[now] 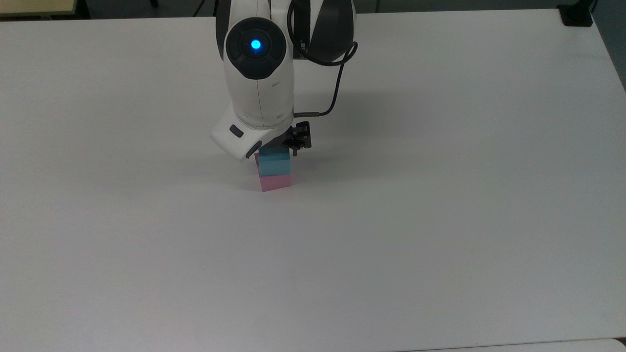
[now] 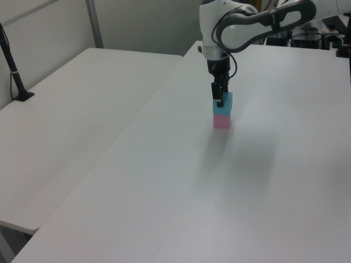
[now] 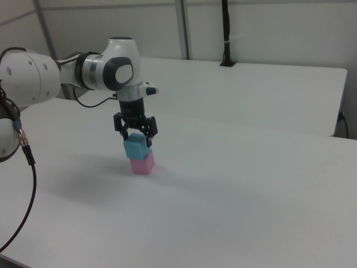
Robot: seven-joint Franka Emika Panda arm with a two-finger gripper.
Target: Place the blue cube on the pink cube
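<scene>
The blue cube [image 1: 274,163] [image 2: 222,102] [image 3: 136,148] is seen sitting on top of the pink cube [image 1: 275,182] [image 2: 222,121] [image 3: 142,163], and the two are touching. In the right view the blue cube is turned a little and is not lined up with the pink one. The pink cube is set flat on the white desk [image 1: 440,195] [image 2: 164,192] [image 3: 251,190], near the middle and well away from every edge and corner. The gripper [image 1: 279,146] [image 2: 219,94] [image 3: 137,132] is found right above the stack, pointing straight down. The jaws are placed around the top part of the blue cube, one on each side, and appear spread a bit wider than the cube in the right view. Whether the cube is being touched by them cannot be told. A black cable [image 1: 337,83] is hung in a loop beside the white arm [image 1: 259,88].
</scene>
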